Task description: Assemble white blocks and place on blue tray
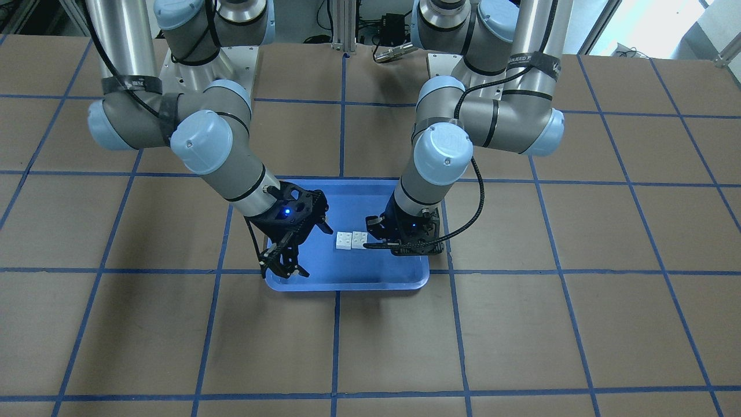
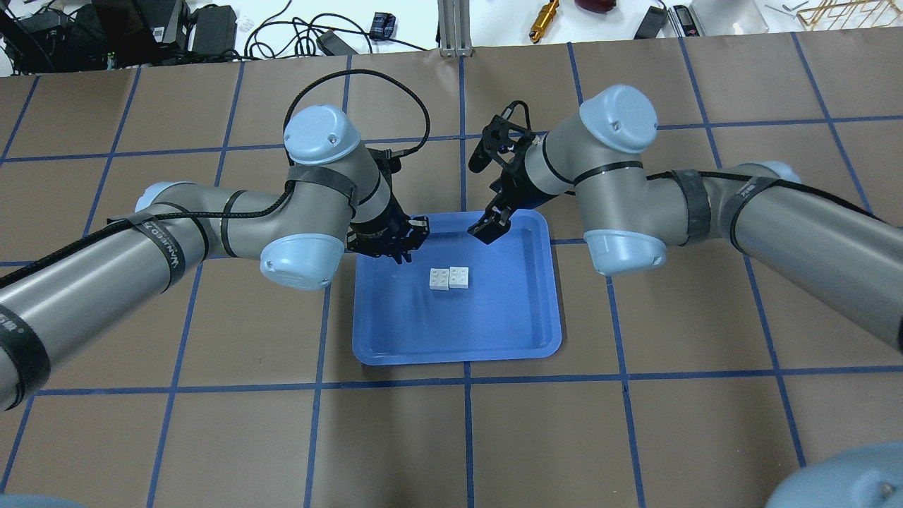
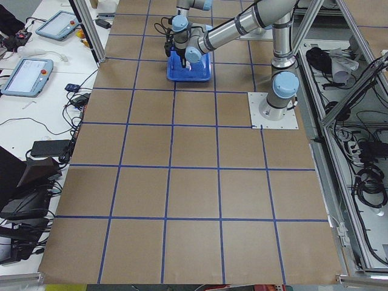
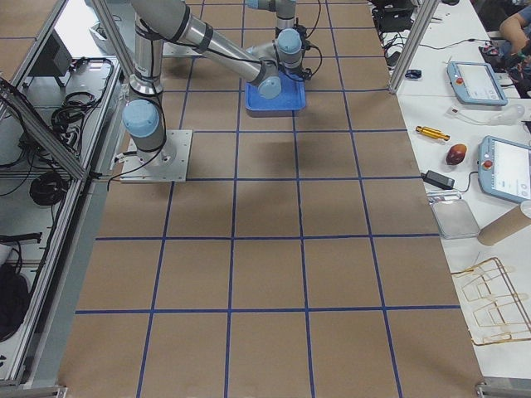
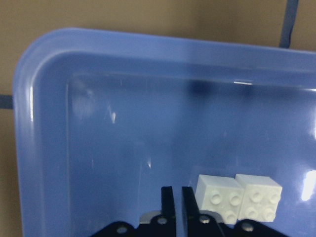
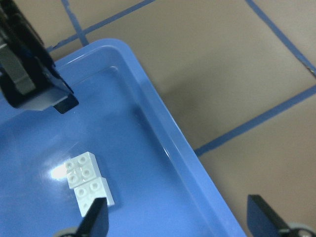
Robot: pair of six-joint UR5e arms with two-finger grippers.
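Observation:
Two white blocks [image 2: 449, 278] lie side by side and touching, studs up, on the floor of the blue tray [image 2: 458, 353]. I cannot tell if they are joined. My left gripper [image 2: 407, 245] hangs over the tray's left half. In the left wrist view its fingers [image 5: 168, 197] are slightly apart and empty, just left of the blocks [image 5: 237, 197]. My right gripper [image 2: 490, 229] hovers over the tray's far edge, open wide [image 6: 180, 217] and empty, with the blocks [image 6: 86, 180] below it. The blocks [image 1: 351, 240] also show between both grippers in the front view.
The tray [image 1: 347, 281] rests on a brown table marked with blue tape lines. My left gripper [image 6: 29, 84] shows as a dark shape in the right wrist view. Tablets, cables and tools lie on side benches beyond the table.

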